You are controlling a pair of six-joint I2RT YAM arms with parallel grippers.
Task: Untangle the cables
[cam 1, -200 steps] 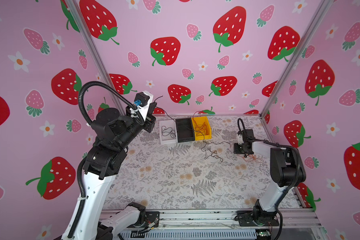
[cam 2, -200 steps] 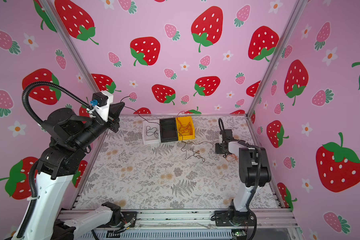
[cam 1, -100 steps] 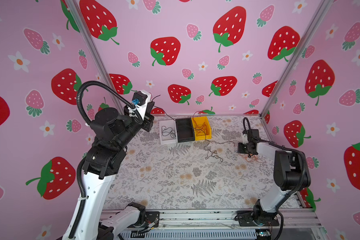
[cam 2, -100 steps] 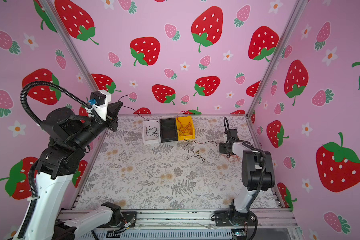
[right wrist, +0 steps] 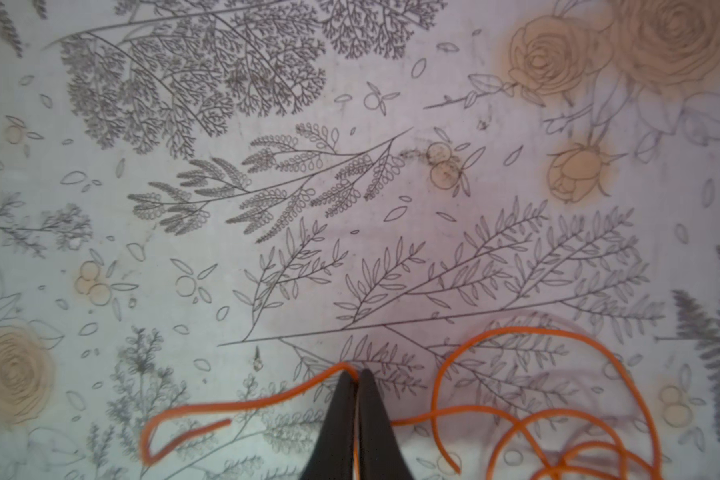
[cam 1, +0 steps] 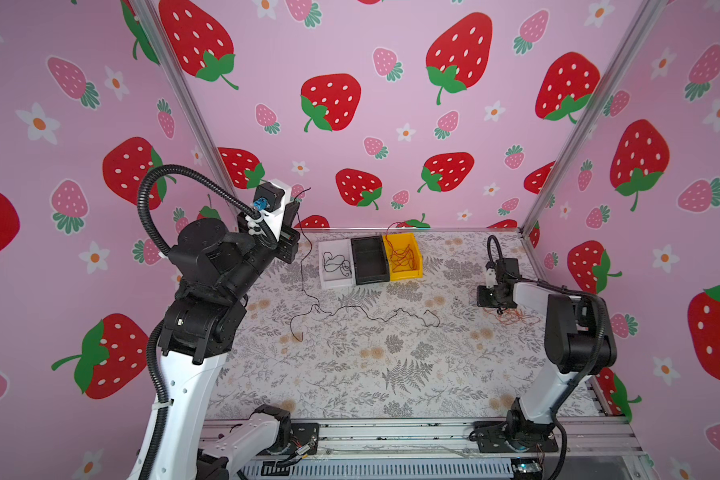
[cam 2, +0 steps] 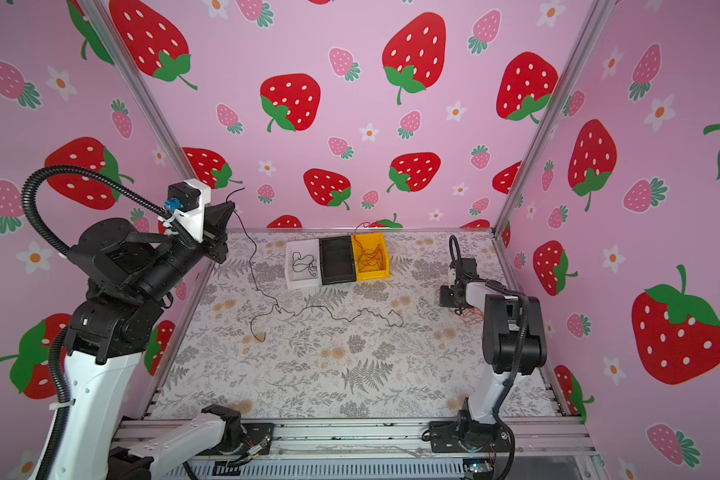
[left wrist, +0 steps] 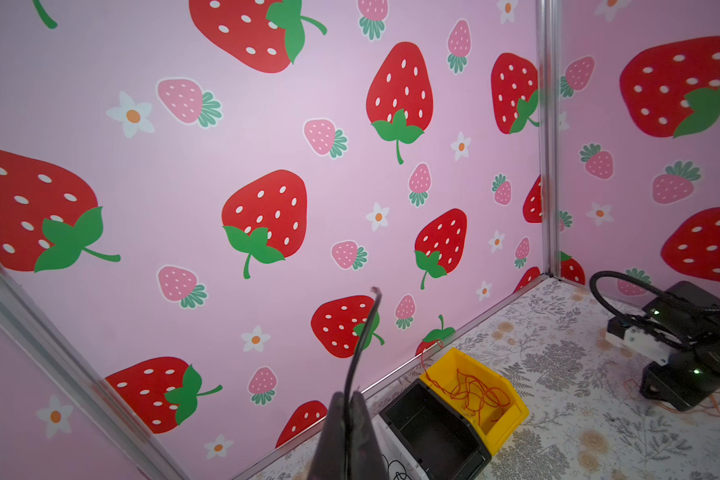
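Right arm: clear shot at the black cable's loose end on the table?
Probably yes. Bare table lies between the right gripper and the black cable, but its fingers are just opening at the orange cable, so it must get clear first.

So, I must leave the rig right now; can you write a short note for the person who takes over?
Left hand: raised at back left, shut on the long black cable, which hangs down and trails across the table.
Right hand: low at right, just opening at the orange cable, its loops beside it.
Done: second black cable in the white bin, red cable in the yellow bin.
Left, likely: bin the long black and orange cables.
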